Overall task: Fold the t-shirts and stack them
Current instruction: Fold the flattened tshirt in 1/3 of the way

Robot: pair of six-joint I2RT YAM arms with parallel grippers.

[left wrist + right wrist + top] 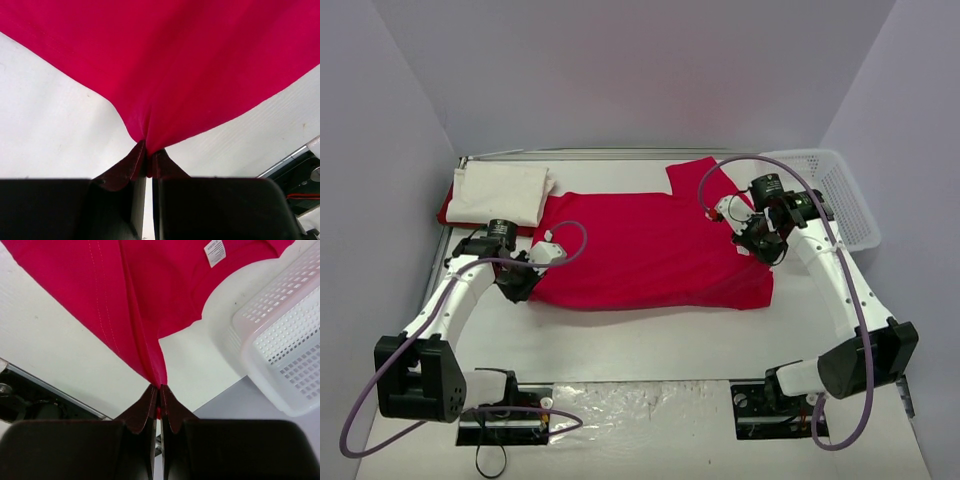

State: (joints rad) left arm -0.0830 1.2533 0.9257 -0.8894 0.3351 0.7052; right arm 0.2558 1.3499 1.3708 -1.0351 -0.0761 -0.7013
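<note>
A red t-shirt (650, 250) lies spread across the middle of the table. My left gripper (525, 282) is shut on its lower left corner, and the pinched cloth (200, 60) fans out from the closed left gripper (148, 151). My right gripper (762, 240) is shut on the shirt's right side. In the right wrist view the red cloth (130, 295) hangs in a taut fold from the closed right gripper (160, 389), and a white label (215, 252) shows by the collar. A folded white t-shirt (498, 195) rests on a folded red one (447, 211) at the back left.
A white plastic lattice basket (842, 195) stands at the back right, close to my right arm; its rim (280, 340) shows in the right wrist view. Grey walls close the table on three sides. The arm bases and a clear plastic sheet (640, 410) sit at the near edge.
</note>
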